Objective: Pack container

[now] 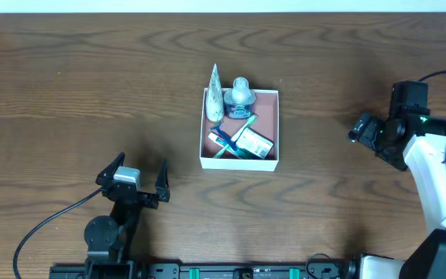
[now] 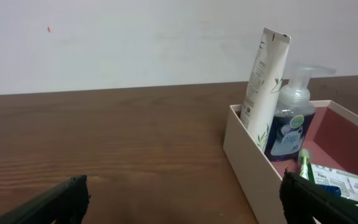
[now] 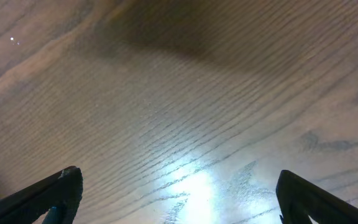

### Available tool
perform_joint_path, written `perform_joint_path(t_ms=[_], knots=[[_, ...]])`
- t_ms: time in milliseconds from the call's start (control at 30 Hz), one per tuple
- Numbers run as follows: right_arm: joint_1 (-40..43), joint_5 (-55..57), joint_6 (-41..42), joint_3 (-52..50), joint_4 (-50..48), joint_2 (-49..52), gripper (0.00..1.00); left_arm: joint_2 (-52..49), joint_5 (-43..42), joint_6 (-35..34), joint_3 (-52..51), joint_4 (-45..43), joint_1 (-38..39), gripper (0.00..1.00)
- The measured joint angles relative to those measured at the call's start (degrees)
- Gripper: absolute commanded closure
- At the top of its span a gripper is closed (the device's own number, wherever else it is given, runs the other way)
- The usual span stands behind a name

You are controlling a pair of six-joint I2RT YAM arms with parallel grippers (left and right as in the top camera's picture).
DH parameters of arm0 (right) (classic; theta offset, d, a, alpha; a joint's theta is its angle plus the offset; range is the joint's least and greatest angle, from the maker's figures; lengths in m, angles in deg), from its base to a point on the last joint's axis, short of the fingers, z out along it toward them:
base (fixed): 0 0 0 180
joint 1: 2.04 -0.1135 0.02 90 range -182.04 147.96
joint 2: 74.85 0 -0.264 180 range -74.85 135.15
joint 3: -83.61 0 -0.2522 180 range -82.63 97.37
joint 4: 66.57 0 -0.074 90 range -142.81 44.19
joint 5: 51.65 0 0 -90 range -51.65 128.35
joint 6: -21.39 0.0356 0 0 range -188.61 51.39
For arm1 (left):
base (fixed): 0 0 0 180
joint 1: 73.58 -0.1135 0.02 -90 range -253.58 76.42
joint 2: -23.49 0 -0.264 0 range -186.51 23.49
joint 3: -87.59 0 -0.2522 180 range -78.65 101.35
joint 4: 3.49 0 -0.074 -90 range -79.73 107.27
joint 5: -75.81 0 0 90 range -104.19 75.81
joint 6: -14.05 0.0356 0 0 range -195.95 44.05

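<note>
The container [image 1: 238, 162], a square white box with a pink inside, sits at the table's middle. It holds a white tube [image 1: 215, 94] leaning at its back left corner, a blue pump bottle [image 1: 239, 96], a green toothbrush [image 1: 231, 136] and a small white packet [image 1: 252, 142]. In the left wrist view the container [image 2: 247, 165] is at the right, with the tube [image 2: 265, 81] and the bottle [image 2: 293, 121] standing in it. My left gripper [image 1: 139, 183] [image 2: 182, 199] is open and empty, front left of the container. My right gripper [image 1: 360, 129] [image 3: 179, 196] is open and empty over bare wood, far right.
The dark wood table [image 1: 91, 85] spreads all round the container. A black cable [image 1: 45, 225] runs from the left arm at the front left. A white wall [image 2: 135, 37] stands behind the table in the left wrist view.
</note>
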Motion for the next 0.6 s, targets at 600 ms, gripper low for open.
perform_joint_path(t_ms=[600], knots=[[-3.41,0.46,-0.39,-0.31,-0.11,-11.96,0.01,0.0,0.0,0.0,0.02,0.02,0.0,0.02]])
